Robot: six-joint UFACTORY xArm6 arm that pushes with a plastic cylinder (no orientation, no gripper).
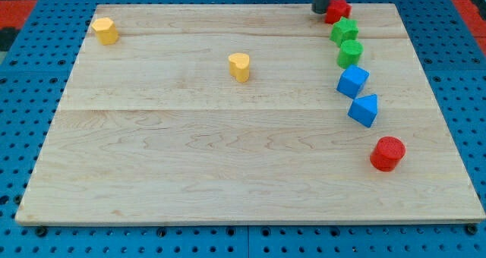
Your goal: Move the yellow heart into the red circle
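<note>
Wooden desk point(190, 159) on a blue pegboard point(30, 76). Yellow heart point(239, 66) sits upright a little above the board's middle, alone, well apart from everything. Red circle point(388, 152) stands near the view's right edge, lower half, well apart from the heart.

My tip point(320, 11) is at the view's top right, at the board's far edge, just beside a red block point(338, 10) to its right, possibly touching; that block's shape is hard to tell. No jaws on this end effector, just a plain dark rod, so nothing spread or pinched.

Below the red block runs a close column: green star point(344, 30), green block point(350, 53), blue cube point(352, 81), blue wedge-like block point(364, 109). Another yellow block point(105, 30) lies at top left.
</note>
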